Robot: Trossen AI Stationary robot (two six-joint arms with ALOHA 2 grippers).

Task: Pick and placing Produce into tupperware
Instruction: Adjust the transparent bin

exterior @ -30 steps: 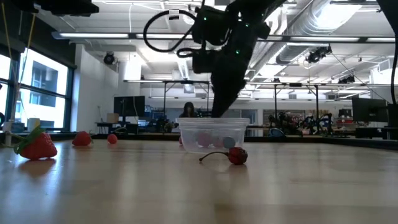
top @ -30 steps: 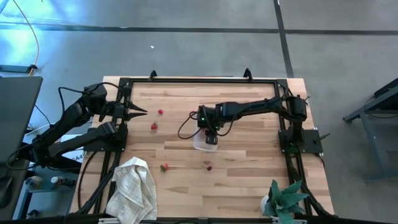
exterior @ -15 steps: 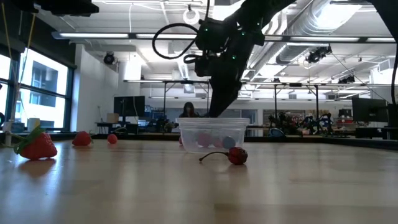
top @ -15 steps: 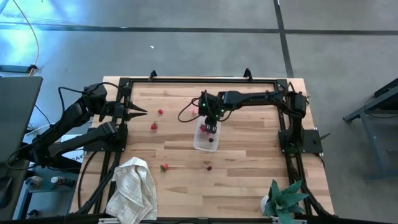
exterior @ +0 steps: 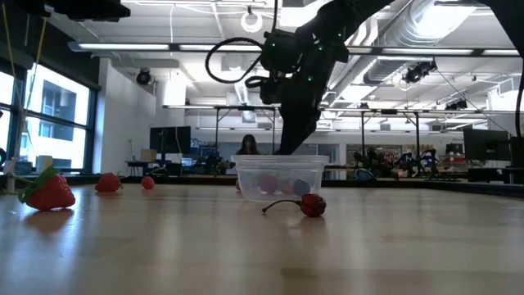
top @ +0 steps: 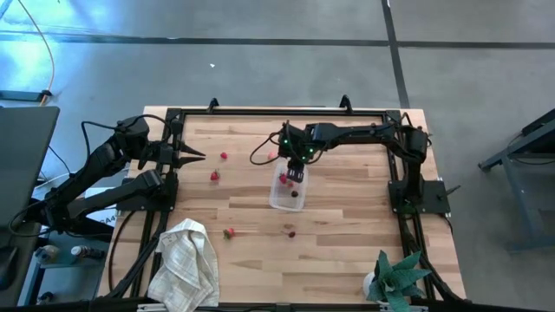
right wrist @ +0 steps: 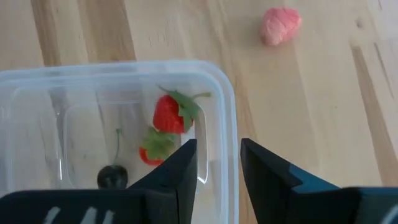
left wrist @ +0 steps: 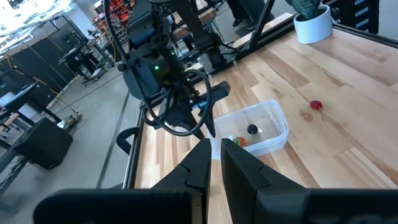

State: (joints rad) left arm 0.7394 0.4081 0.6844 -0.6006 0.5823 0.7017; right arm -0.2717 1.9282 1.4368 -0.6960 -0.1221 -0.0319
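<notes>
Above the far end of the tupperware [top: 288, 192] mid-table, the right gripper [top: 294, 177] hangs with jaws spread and empty, while remaining strawberries [top: 229, 232], soft and light, probably want a gentle pinch across their middles.

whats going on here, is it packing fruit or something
Yes. The right gripper hovers with its fingers apart over the far end of the clear tupperware, which already holds two strawberries and a dark cherry. More produce lies loose on the table: a cherry near the container and strawberries toward the left side. The left gripper waits shut at the table's left edge.
</notes>
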